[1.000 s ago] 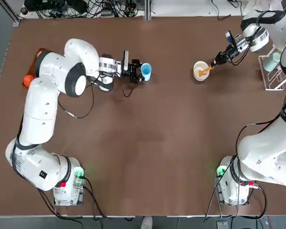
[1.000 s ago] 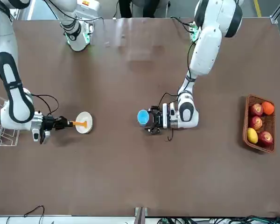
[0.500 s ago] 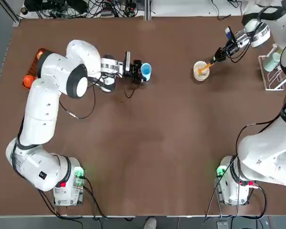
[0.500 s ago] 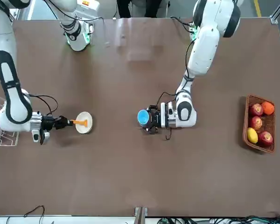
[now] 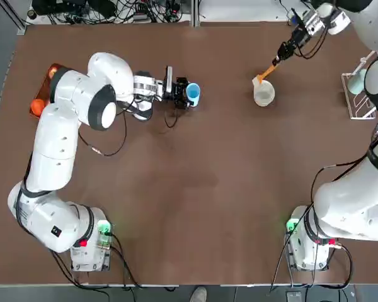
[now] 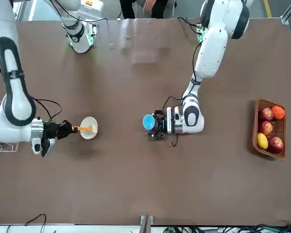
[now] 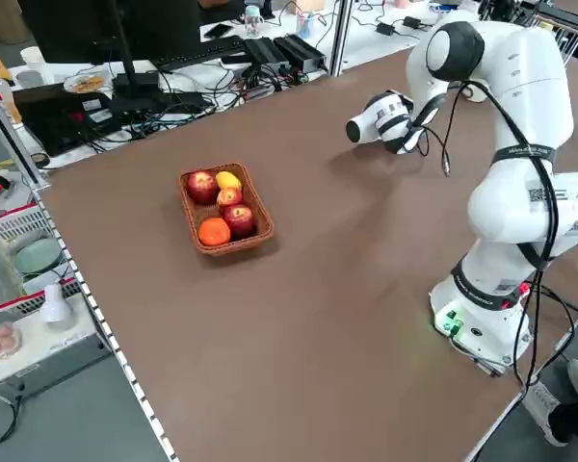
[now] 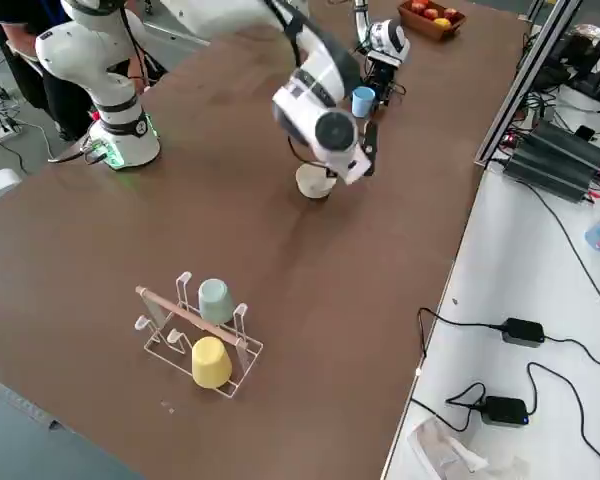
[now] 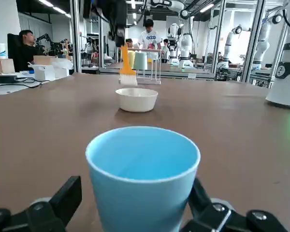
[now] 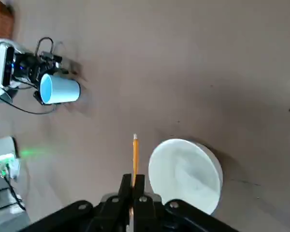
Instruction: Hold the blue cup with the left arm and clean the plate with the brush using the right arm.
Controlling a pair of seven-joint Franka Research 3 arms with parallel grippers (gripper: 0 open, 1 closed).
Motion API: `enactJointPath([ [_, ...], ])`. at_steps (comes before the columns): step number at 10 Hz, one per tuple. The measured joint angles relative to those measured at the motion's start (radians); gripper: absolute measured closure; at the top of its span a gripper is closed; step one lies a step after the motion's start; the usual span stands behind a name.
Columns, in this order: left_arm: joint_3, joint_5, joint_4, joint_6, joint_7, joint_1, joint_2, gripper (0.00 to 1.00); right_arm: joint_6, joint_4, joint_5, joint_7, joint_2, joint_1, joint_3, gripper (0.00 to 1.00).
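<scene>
Orange brush [image 9: 127,63] clenched in the right claw [image 10: 134,180]: lower bristles gently into the white bowl [image 10: 183,175] beside it; left claw [image 5: 184,94], starting to close around the blue cup [image 9: 137,205], should hold steady

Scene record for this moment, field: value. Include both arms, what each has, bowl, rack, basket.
left end effector: starting to close around cup, left of table centre toward the far side
right end effector: shut on brush, by the bowl
bowl: white, on table, plate-like role likely
brush: orange handle, pale bristles, at the bowl's edge or above it; contact unclear
rack: green cup, yellow cup
basket: orange, yellow and red fruit
</scene>
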Motion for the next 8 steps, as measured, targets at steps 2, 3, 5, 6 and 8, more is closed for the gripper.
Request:
enactJointPath([
  [2,0.003,-0.023,0.005,0.000,0.000,-0.017,0.008,0.03,-0.004,0.041,-0.127,0.113,-0.070,0.101,0.000,0.95],
  [3,0.007,-0.030,0.011,0.000,0.000,-0.026,0.012,0.03,-0.004,0.058,-0.221,0.201,-0.093,0.156,0.002,0.95],
  [5,0.013,-0.033,0.019,0.000,0.000,-0.031,0.017,0.09,0.000,0.101,-0.338,0.433,-0.107,0.307,0.006,0.95],
  [6,0.015,-0.033,0.019,0.000,0.000,-0.032,0.017,0.16,0.011,0.120,-0.366,0.555,-0.108,0.392,0.006,0.95],
  [8,0.017,-0.033,0.020,0.000,0.000,-0.033,0.018,0.31,0.054,0.146,-0.416,0.674,-0.107,0.522,0.006,0.95],
])
